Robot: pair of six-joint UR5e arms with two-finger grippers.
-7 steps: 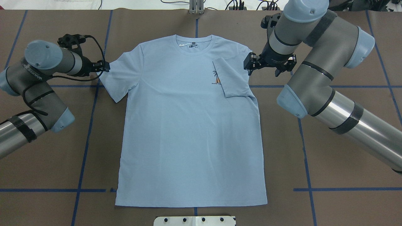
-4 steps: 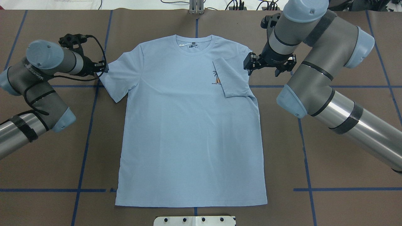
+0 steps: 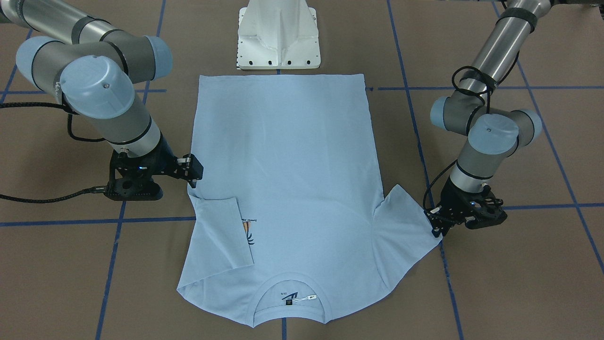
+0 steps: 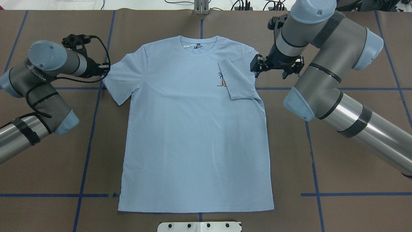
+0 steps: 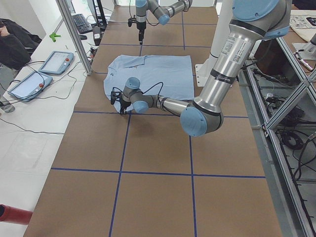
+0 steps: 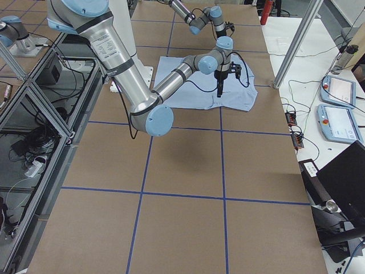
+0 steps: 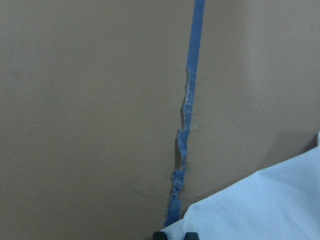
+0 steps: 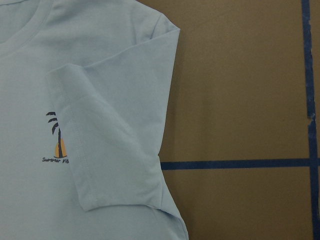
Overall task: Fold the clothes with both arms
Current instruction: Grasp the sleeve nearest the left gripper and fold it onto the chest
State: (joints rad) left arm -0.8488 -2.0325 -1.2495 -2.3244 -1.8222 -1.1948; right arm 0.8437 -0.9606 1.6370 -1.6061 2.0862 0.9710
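Note:
The light blue T-shirt lies flat, chest up, collar at the far side. Its right-side sleeve is folded in over the chest and covers part of the palm print. The left-side sleeve lies spread out. My left gripper is low at that sleeve's tip; in the left wrist view its fingertips stand close together with the sleeve corner between them. My right gripper hovers beside the folded shoulder, open and empty; the right wrist view shows the folded sleeve and no fingers.
The white pedestal base stands at the shirt's hem side. Blue tape lines cross the brown table cover. Tablets and a metal post stand past the table's far edge. Bare table lies on both sides of the shirt.
My left arm has shifted slightly and its gripper has edged in at the sleeve tip. The right arm and the shirt have stayed where they were.

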